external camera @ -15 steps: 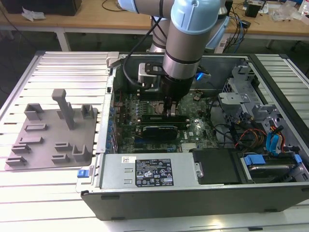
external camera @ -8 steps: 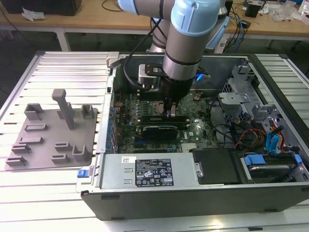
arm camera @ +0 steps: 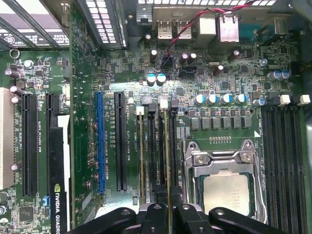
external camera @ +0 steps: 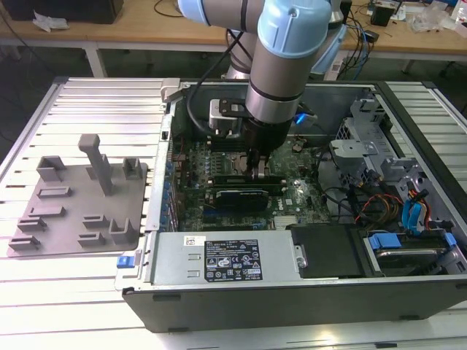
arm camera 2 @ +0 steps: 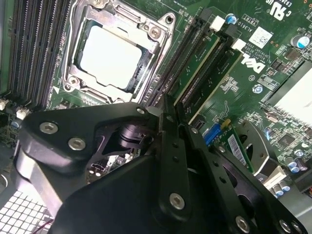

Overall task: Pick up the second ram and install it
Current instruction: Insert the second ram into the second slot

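My gripper (external camera: 259,173) is down inside the open computer case, over the motherboard's memory slots beside the CPU socket (external camera: 228,157). In the first wrist view its black fingers (arm camera: 155,212) are shut on the edge of the second ram (arm camera: 166,156), a thin green stick standing in the slot with a white end clip, one slot from the CPU socket (arm camera: 226,190). The second wrist view shows the same stick (arm camera 2: 199,66) running out from the gripper (arm camera 2: 165,109). Another green stick (arm camera: 141,156) sits two slots further from the socket.
The grey tray (external camera: 73,211) with upright blocks lies at the exterior view's left, outside the case. A graphics card (external camera: 233,197) sits close in front of the gripper. The power supply (external camera: 226,259), cables and drive cage (external camera: 408,211) crowd the case's front and right.
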### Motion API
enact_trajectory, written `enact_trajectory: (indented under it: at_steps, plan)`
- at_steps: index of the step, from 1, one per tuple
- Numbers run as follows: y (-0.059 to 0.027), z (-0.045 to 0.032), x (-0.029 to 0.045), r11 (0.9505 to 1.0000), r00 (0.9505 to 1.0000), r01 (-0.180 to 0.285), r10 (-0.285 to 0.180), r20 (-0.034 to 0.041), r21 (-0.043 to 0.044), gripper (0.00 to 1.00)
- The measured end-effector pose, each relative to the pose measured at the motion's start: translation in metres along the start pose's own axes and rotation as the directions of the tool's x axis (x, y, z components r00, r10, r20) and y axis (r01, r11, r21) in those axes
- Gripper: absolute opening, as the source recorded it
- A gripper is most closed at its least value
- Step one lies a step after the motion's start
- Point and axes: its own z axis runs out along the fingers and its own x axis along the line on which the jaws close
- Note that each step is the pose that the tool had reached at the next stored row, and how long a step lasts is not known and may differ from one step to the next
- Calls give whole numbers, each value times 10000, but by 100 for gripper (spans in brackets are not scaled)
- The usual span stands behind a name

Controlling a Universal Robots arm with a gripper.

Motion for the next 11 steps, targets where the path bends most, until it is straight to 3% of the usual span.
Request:
enact_trajectory:
  at_steps: [4,6,9,11]
  plan:
    - [-2,9,-3,10000,10000,2,-2,21,11,11]
    - [-1,4,-1,10000,10000,0,0,5,3,19]
    - [0,2,0,10000,10000,0,0,4,2,19]
    - [8,-130,-9,10000,10000,-1,1,2,2,19]
